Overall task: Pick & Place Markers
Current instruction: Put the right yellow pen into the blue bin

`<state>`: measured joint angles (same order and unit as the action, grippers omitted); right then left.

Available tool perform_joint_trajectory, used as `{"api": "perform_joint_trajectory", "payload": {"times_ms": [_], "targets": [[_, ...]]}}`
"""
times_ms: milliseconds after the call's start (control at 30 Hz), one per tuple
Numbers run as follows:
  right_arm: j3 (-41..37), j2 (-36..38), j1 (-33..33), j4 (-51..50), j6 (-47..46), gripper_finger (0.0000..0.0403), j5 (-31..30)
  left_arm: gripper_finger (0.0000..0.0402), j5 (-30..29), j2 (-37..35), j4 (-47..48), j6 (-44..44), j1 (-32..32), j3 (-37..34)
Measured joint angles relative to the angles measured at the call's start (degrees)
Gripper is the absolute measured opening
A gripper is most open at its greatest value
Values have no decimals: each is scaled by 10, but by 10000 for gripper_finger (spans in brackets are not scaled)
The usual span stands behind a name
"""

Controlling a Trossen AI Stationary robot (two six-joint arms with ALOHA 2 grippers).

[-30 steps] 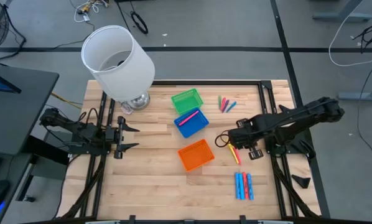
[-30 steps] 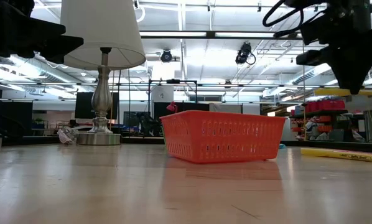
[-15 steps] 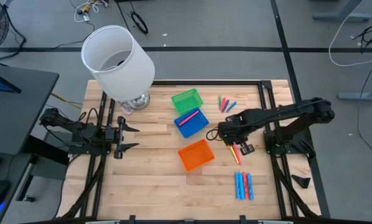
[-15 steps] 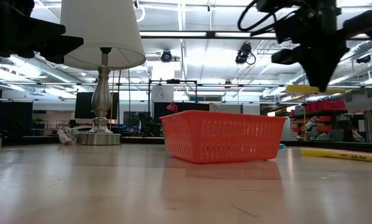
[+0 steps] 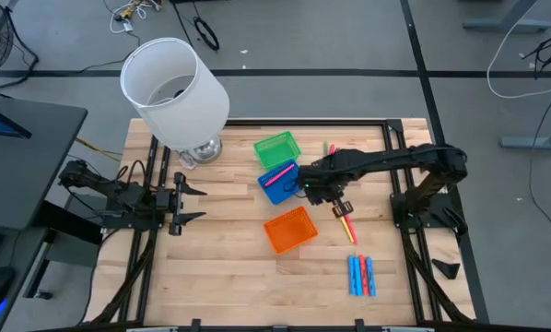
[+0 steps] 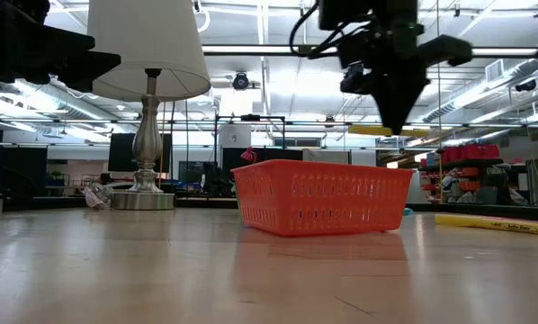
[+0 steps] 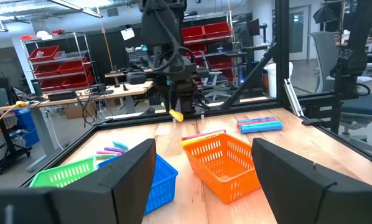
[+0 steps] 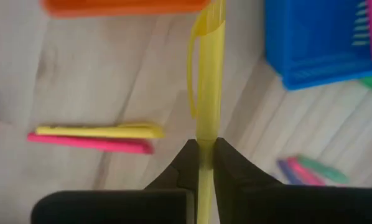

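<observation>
Right gripper [image 8: 201, 152] clenched on a yellow marker [image 8: 209, 81], held above the worktop's middle beside the blue tray [image 5: 284, 180], left gripper [image 5: 185, 203] spread open near the worktop's left edge.

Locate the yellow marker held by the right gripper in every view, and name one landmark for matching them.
High view: not discernible; the right gripper hides it, beside the blue tray.
Low view: yellow marker lies level under the gripper, above the orange tray.
Left wrist view: its tip hangs below the distant gripper, behind the orange tray.
Right wrist view: runs up from the shut fingers, centre frame.
Shared landmark: the orange tray.
</observation>
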<state>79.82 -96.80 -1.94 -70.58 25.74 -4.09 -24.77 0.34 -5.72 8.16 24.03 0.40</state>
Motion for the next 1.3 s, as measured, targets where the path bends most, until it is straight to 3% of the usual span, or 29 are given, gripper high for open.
{"api": "perform_joint_trajectory", "payload": {"times_ms": [767,1300], "targets": [[256,-206,-97,-27,136,21,0,273,0,0,0,0,0,0],[287,-244,-100,-13,184,21,0,273,0,0,0,0,0,0]]}}
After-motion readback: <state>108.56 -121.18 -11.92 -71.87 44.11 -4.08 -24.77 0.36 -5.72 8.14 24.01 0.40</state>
